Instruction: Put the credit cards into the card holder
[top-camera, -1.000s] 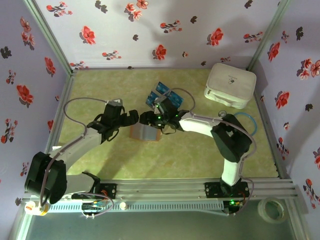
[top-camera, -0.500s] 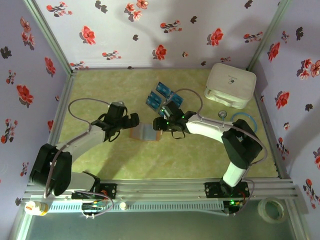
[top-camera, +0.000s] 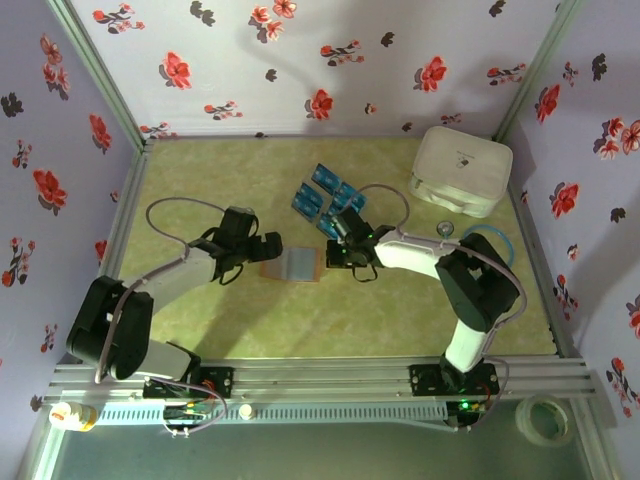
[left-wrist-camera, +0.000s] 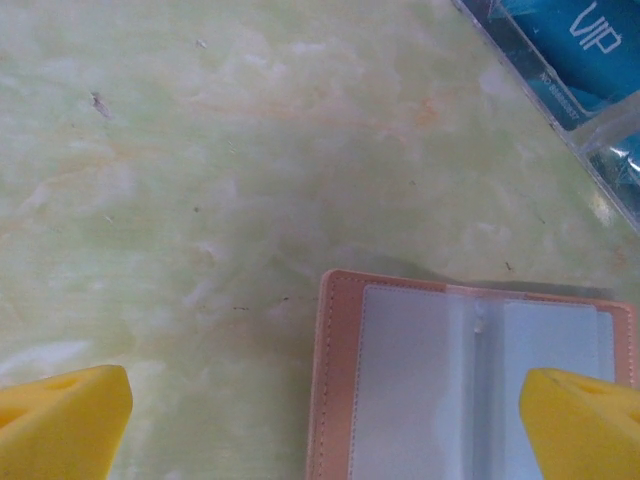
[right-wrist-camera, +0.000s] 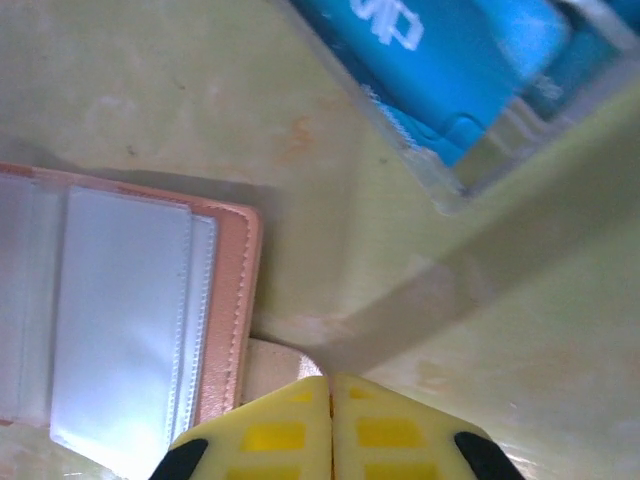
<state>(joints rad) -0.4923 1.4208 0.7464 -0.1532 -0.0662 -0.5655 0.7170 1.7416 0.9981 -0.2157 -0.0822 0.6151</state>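
Cards (top-camera: 326, 197) of thin blue plastic, small and rectangular with pale markings, lie bunched toward the back middle of the pale green marbled table (top-camera: 200, 330), overlapping so that their number is hard to make out. Just in front of them a small flat tan leather-like card holder (top-camera: 293, 265) lies opened flat between the two arms. The left gripper (top-camera: 266, 248) sits at its left edge and the right gripper (top-camera: 339, 251) at its right edge. In the left wrist view the left gripper (left-wrist-camera: 322, 425) has its yellow fingertips (left-wrist-camera: 62, 420) wide apart with nothing between them but table and the card holder (left-wrist-camera: 440, 390), whose clear inner sleeves run off the bottom edge and under the right-hand fingertip. The cards (left-wrist-camera: 575, 45) are cut off in the top corner, inside a rigid clear plastic tray. In the right wrist view the right gripper (right-wrist-camera: 331, 425) has its jaws pressed together with no gap. A pale tan patch and a translucent band lie just beyond the tips, and whether anything thin is pinched cannot be told. The card holder (right-wrist-camera: 130, 310) is cropped at the left there, and the cards (right-wrist-camera: 450, 70) at the top. A white rounded zip box (top-camera: 460, 170) stands at the far right corner.
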